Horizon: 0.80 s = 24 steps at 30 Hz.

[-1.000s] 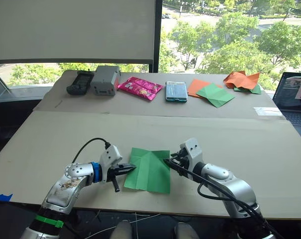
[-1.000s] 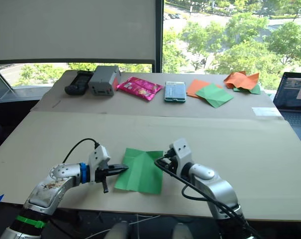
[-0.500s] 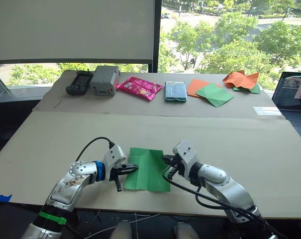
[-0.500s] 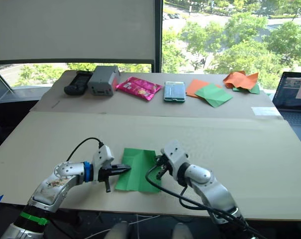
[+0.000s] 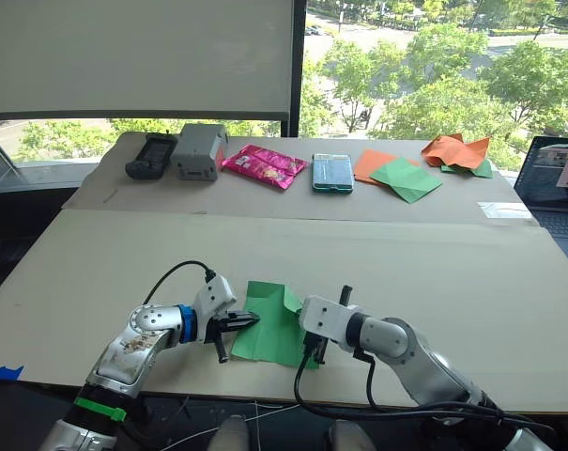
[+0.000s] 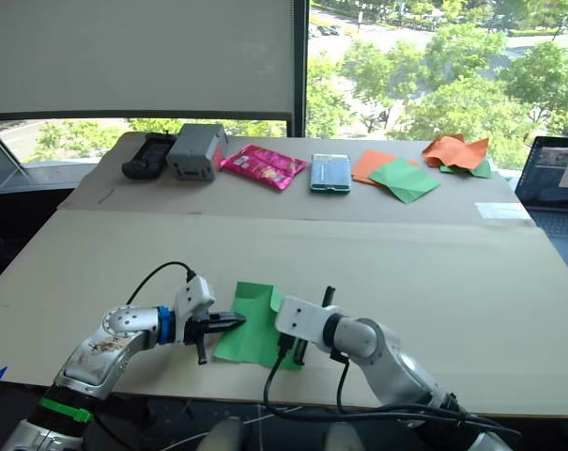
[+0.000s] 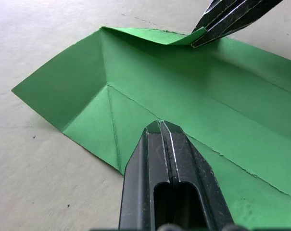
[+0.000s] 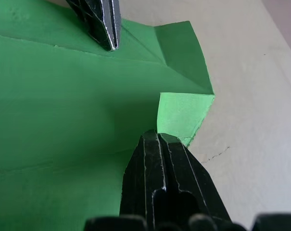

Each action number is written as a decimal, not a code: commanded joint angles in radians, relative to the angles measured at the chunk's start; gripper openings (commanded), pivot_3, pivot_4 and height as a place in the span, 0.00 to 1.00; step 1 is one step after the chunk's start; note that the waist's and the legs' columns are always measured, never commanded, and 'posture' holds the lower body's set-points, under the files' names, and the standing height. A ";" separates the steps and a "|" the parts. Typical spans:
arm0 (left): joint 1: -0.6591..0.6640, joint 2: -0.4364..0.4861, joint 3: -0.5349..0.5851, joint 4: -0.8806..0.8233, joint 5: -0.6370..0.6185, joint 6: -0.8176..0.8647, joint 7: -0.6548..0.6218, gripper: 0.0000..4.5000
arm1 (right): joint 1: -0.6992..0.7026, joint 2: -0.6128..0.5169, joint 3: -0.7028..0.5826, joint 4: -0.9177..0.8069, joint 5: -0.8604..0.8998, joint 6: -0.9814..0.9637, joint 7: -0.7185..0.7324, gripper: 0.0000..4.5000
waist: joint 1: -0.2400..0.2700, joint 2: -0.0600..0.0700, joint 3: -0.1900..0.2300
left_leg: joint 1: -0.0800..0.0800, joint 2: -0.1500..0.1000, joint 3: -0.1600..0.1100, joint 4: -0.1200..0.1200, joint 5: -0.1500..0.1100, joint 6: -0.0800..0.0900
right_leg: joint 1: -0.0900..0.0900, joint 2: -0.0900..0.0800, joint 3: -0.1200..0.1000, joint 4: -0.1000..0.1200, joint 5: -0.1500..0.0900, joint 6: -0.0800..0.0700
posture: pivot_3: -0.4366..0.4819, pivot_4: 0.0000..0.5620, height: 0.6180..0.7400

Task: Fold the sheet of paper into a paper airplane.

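Observation:
The sheet of paper (image 5: 269, 327) lies bright green and creased near the table's front edge, between my two arms. My left gripper (image 7: 160, 125) is shut, its tips pressing down on the sheet's left part along a crease. My right gripper (image 8: 157, 134) is shut on the sheet's far right corner. That corner flap (image 5: 291, 299) is lifted and bent over toward the sheet's middle. In the left wrist view the right fingers (image 7: 217, 21) pinch this raised flap. The paper airplane is out of view.
Along the back strip lie a black remote (image 5: 150, 155), a grey box (image 5: 199, 150), a pink snack packet (image 5: 263, 165), a teal box (image 5: 332, 173), orange and dull green papers (image 5: 401, 176) and an orange-and-green heap (image 5: 457, 152). A laptop (image 5: 556, 188) sits at the right edge.
My right gripper has swung left over the sheet, its wrist turning, and has drawn the far right corner inward into a raised flap. The left gripper has stayed in place.

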 commanded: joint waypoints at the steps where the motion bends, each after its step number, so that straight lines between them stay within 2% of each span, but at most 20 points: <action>1: -0.057 -0.016 0.006 -0.009 -0.012 0.012 -0.003 0.00 | -0.007 0.012 -0.004 0.006 -0.014 0.019 0.024 0.01 | 0.000 0.000 0.000 | 0.000 0.000 0.000 0.000 0.000 0.000 | 0.000 0.000 0.000 0.000 0.000 0.000 | 0.48 0.27 0.84; 5: -0.157 -0.072 0.026 0.033 -0.053 0.053 -0.001 0.00 | -0.009 0.026 -0.009 0.022 -0.023 0.020 0.032 0.01 | 0.000 -0.002 0.000 | 0.000 0.000 0.000 0.000 0.000 0.000 | 0.001 0.000 0.000 0.001 0.000 0.000 | 0.48 0.27 0.84; 10: -0.270 -0.126 -0.033 0.202 0.014 -0.018 -0.025 0.00 | -0.011 0.039 -0.012 0.028 -0.033 0.023 0.041 0.01 | -0.003 -0.002 -0.001 | 0.002 0.000 0.000 0.001 0.002 0.003 | 0.001 0.001 0.000 0.002 0.000 0.000 | 0.48 0.27 0.84; 17: -0.310 -0.158 -0.073 0.340 0.071 -0.098 -0.062 0.00 | -0.007 0.044 -0.015 0.020 -0.045 0.033 0.049 0.01 | -0.004 -0.002 -0.001 | 0.003 0.000 0.000 0.001 0.005 0.008 | 0.002 0.002 0.001 0.003 0.000 0.000 | 0.48 0.27 0.84; 24: -0.331 -0.183 -0.104 0.422 0.139 -0.153 -0.052 0.00 | -0.005 0.043 -0.017 0.005 -0.053 0.037 0.054 0.01 | -0.002 -0.002 -0.001 | 0.003 0.000 0.000 0.001 0.002 0.003 | 0.003 0.002 0.001 0.003 0.000 0.000 | 0.48 0.27 0.84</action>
